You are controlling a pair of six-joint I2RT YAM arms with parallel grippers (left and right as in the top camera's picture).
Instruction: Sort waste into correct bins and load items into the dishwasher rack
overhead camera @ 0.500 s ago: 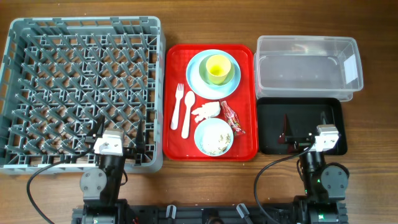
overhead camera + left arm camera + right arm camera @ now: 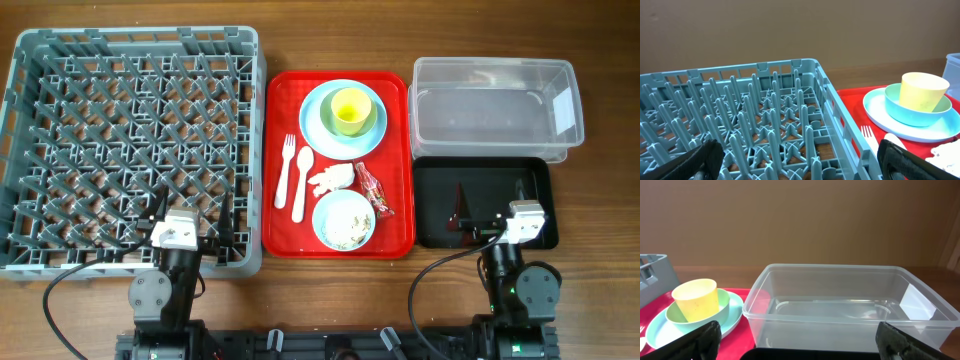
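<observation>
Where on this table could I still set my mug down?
Bare wood shows at the near edge below the red tray, and right of the clear tub. The tub, black tray and grey rack hold nothing. The red tray is crowded.

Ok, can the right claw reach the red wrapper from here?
Probably yes: the right claw stands open over the black tray, and the wrapper lies uncovered on the red tray alongside.

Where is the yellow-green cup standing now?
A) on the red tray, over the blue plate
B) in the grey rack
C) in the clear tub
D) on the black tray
A: the yellow-green cup stands above the pale blue plate, which lies on the red tray.
</observation>
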